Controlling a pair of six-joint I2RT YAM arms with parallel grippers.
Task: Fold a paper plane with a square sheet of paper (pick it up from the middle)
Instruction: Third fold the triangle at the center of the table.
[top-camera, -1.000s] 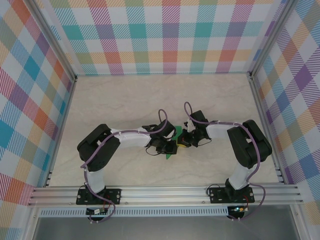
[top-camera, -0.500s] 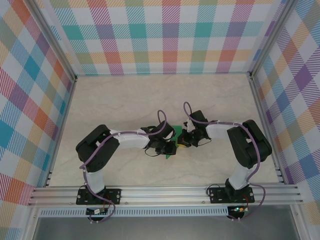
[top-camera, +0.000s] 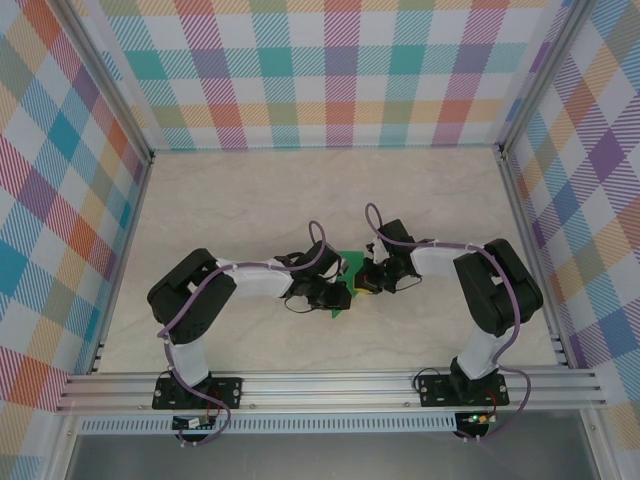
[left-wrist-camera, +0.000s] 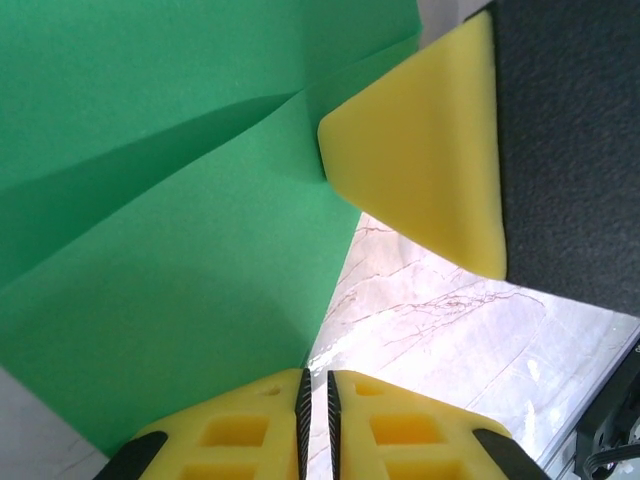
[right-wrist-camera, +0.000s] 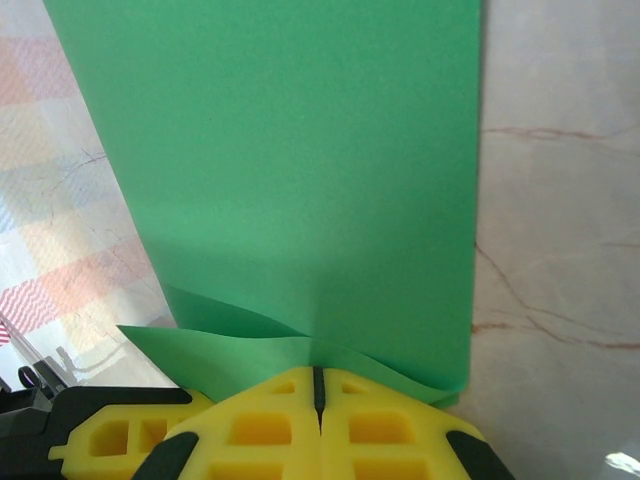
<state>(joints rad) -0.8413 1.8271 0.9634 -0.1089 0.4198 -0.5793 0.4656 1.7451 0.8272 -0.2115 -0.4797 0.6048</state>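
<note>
Right gripper (right-wrist-camera: 318, 382) is clamped tight on the creased green sheet (right-wrist-camera: 300, 180), which spreads ahead of its fingers. Left gripper (left-wrist-camera: 316, 400), jaws nearly together, rests at the sheet's edge above the marble table (left-wrist-camera: 440, 320).

The square sheet of paper (top-camera: 347, 264) is at the middle of the table (top-camera: 250, 200), between the two arms. The left gripper (top-camera: 336, 296) is at the sheet's left, near side. The right gripper (top-camera: 368, 281) is just beside it on the right, and the two nearly touch. The sheet's edge is between the right gripper's fingertips and spreads away beyond them. One corner meets the left gripper's fingertips. Bare table lies to the right of the sheet.
</note>
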